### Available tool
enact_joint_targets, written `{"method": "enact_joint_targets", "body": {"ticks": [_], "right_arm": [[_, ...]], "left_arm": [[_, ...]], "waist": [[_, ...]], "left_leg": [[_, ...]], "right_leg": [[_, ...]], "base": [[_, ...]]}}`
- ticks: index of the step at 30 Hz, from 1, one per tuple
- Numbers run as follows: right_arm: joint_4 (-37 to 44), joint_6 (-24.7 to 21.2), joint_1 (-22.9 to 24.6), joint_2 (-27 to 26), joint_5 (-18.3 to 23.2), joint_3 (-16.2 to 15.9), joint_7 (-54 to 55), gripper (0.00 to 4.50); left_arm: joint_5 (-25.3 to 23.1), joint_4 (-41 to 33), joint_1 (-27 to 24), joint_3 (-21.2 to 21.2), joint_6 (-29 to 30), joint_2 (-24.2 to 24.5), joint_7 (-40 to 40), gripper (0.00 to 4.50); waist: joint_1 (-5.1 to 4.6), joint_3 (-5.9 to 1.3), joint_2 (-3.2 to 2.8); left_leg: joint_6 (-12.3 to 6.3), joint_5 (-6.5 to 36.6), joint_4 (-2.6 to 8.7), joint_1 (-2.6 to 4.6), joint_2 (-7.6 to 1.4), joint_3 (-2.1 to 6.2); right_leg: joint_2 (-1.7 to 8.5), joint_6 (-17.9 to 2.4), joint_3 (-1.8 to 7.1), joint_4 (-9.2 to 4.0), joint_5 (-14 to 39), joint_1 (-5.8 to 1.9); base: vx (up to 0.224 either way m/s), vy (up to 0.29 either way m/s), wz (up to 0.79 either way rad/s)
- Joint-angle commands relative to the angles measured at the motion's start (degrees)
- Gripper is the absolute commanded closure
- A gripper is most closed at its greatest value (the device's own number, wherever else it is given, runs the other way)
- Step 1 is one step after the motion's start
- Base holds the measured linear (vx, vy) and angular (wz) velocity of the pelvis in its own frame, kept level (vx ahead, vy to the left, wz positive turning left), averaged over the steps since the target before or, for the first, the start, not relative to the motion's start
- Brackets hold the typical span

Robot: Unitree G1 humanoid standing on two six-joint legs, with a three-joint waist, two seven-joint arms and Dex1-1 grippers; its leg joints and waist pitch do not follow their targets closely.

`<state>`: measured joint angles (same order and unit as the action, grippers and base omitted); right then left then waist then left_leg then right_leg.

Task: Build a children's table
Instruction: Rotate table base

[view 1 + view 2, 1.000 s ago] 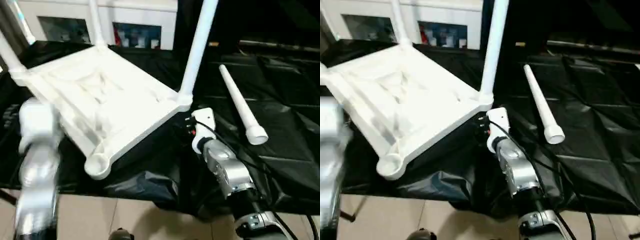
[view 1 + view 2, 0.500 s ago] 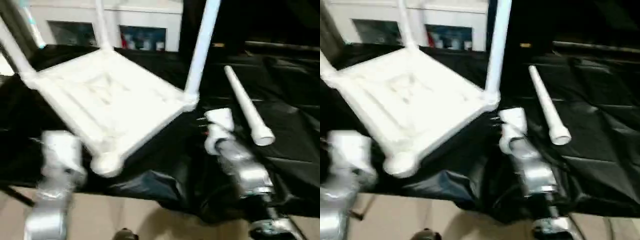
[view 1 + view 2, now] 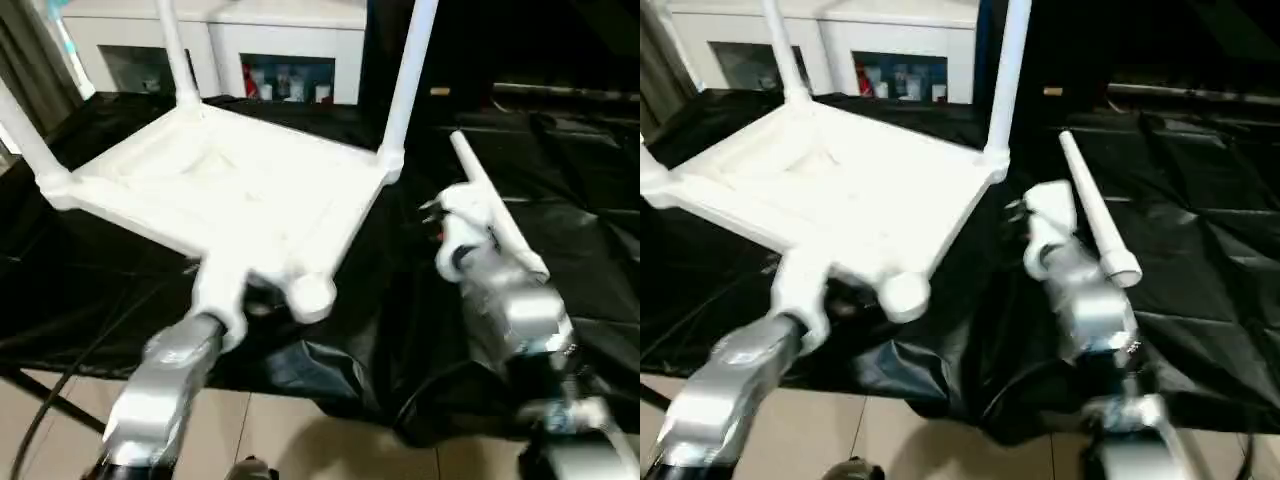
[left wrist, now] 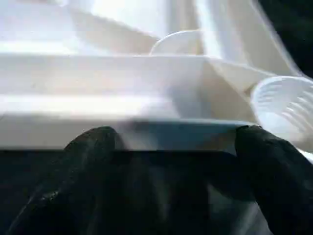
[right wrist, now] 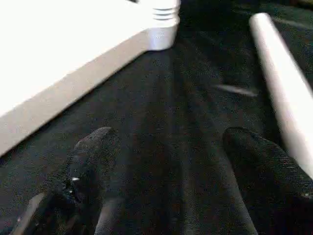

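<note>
1 white plastic table top (image 3: 235, 195) lies upside down on black plastic sheeting (image 3: 560, 210), ribbed underside facing up. 3 white tapered tube legs stand upright in corner sockets: far right leg (image 3: 405, 75), far left leg (image 3: 172, 50), near left leg (image 3: 22, 130). 1 round corner socket (image 3: 312, 296), the nearest, holds no leg and sits back from the front edge of the sheeting. 1 loose white leg (image 3: 495, 210) lies flat on the sheeting to the right of the top, apart from it, wide end toward the robot. The left gripper (image 4: 171, 161) sits at the near edge of the top just beside the open socket; in the left wrist view its 2 black fingertips (image 4: 90, 147) stand spread wide, the top's edge rail running across between them, not pinched. The right gripper (image 5: 171, 161) hovers over bare sheeting between the top's right corner and the loose leg, its fingertips (image 5: 95, 152) parted, clasping nothing. 1 white cabinet with glass doors (image 3: 250, 45) stands behind the work surface. Beige tiled floor (image 3: 300, 440) shows below the sheeting's front edge.
</note>
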<state>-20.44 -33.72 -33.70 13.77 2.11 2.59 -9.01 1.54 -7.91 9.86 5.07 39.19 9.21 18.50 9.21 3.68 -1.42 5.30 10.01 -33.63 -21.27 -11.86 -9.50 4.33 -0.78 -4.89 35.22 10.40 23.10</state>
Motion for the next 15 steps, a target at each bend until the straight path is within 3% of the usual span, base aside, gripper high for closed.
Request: {"method": "enact_joint_targets", "body": {"ticks": [1, 4, 5, 9, 10, 15], "right_arm": [[-3.0, -0.8, -2.7, 2.0, 0.1, 2.1, -0.2, 0.72], [-6.3, -1.8, -5.5, 3.7, 0.7, 3.8, 0.2, 0.55], [-9.4, -2.1, -7.7, 5.0, 1.2, 5.1, 0.5, 0.35], [-21.0, -2.1, -14.2, 8.2, 0.7, 4.9, -1.6, 0.14], [-27.3, -0.3, -17.0, 9.1, 0.7, 5.0, -2.2, 0.14], [-38.3, 2.7, -22.5, 10.5, -1.3, 3.7, -4.0, 0.14]], "left_arm": [[0.9, 1.1, 1.4, 1.1, -2.5, -0.1, 1.8, 0.09], [2.1, 1.7, 1.6, 2.2, -5.5, 0.2, 4.6, 0.02], [2.7, 1.8, 1.3, 3.3, -7.5, 0.7, 6.8, 0.00], [4.2, -0.5, 0.2, 3.6, -7.0, 1.9, 9.2, 0.00], [4.9, -2.7, -0.7, 3.2, -6.6, 3.5, 10.7, 0.00], [8.9, -11.0, -3.7, 2.2, -3.5, 9.3, 17.4, 0.00]], "waist": [[-0.40, -4.54, -0.42], [-0.56, -4.78, -0.35], [-0.58, -4.74, -0.34], [-0.85, -4.66, -0.52], [-0.95, -4.74, -0.53], [-1.42, -3.75, -0.19]], "left_leg": [[1.19, 9.6, 3.46, 0.32, -0.67, 0.27], [0.47, 8.3, 3.09, 0.32, -0.49, 0.08], [0.28, 8.2, 3.15, 0.26, -0.50, 0.14], [0.48, 10.4, 2.98, 0.24, -0.52, 0.00], [0.35, 10.9, 2.93, 0.31, -0.63, 0.06], [-0.60, 11.7, 3.08, -0.08, -0.59, 0.11]], "right_leg": [[3.18, -7.1, 2.82, -3.86, 6.9, -2.94], [3.12, -8.4, 2.81, -3.66, 5.4, -3.03], [3.17, -8.7, 2.75, -3.67, 5.6, -3.05], [3.23, -10.8, 2.54, -3.49, 6.6, -3.16], [3.41, -11.2, 2.50, -3.45, 7.0, -3.16], [3.51, -12.3, 2.36, -3.48, 9.5, -2.99]], "base": [[0.000, 0.000, 0.00], [0.000, 0.000, 0.00], [0.000, 0.000, 0.00], [0.000, 0.000, 0.00], [0.000, 0.000, 0.00], [0.000, 0.000, 0.00]]}}
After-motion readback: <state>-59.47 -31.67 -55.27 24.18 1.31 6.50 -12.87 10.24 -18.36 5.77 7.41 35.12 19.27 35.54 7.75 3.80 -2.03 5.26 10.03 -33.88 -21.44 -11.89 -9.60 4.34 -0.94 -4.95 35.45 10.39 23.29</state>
